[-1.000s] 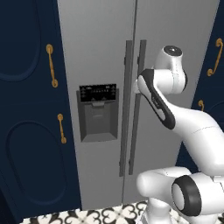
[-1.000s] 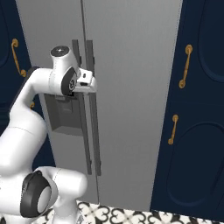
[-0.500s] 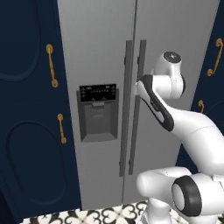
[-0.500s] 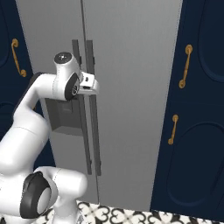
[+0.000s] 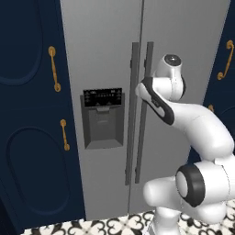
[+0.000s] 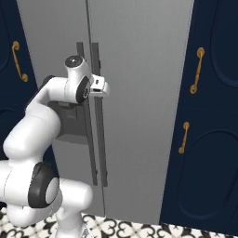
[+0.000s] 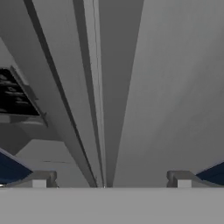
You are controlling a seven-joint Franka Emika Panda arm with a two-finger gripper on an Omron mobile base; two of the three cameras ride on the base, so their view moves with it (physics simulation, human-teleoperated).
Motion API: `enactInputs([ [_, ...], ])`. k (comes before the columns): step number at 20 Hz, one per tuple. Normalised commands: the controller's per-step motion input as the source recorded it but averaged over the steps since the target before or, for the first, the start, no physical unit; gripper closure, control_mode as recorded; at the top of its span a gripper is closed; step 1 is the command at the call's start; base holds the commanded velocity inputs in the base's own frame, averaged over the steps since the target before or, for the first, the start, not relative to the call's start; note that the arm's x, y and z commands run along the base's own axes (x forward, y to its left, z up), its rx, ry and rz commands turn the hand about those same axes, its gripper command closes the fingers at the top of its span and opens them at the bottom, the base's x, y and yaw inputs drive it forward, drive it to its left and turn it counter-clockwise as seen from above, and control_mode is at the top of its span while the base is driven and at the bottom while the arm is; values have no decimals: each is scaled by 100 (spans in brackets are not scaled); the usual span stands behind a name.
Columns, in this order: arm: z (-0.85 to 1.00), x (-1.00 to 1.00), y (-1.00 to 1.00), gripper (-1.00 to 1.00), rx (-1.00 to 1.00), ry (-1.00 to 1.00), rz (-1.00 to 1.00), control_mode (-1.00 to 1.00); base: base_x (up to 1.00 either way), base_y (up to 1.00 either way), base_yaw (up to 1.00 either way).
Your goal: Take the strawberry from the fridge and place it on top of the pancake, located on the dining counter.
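Note:
The fridge [image 5: 105, 55] stands right ahead with both grey doors shut, its black dispenser panel [image 5: 102, 117] on the left door. Two long vertical handles [image 5: 139, 114] run beside the centre seam. My gripper [image 6: 104, 88] is open and empty, held at the upper part of the right door's handle [image 6: 99, 135]. In the hand view the gripper [image 7: 111, 180] faces the fridge [image 7: 170, 87] close up, with that handle [image 7: 94, 87] running between the two fingertips [image 7: 40, 180]. The strawberry, the pancake and the dining counter are out of view.
Navy cabinets with gold handles flank the fridge, one on the left [image 5: 32, 114] and one on the right [image 6: 209, 116]. Patterned black-and-white floor tiles [image 5: 114, 225] lie at the fridge's foot. My own arm [image 5: 197, 124] stands between the base and the right door.
The hand has moved slightly down and closer in to the fridge's handles. The jaws have stayed wide apart and the doors have stayed shut.

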Motion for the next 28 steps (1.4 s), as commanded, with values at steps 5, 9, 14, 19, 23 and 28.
enactInputs([
  [5,-4,55,0,-100,0,-4,0,-100,0,0,0],
  [9,-16,42,0,-100,0,-14,0,-100,0,0,0],
  [14,-10,49,0,-100,0,-5,0,-100,0,0,0],
  [19,-13,51,0,-100,0,-1,0,-100,0,0,0],
  [23,-21,38,0,-100,0,-11,0,-100,0,0,0],
  [28,-26,45,0,100,0,-7,0,-100,0,0,0],
])
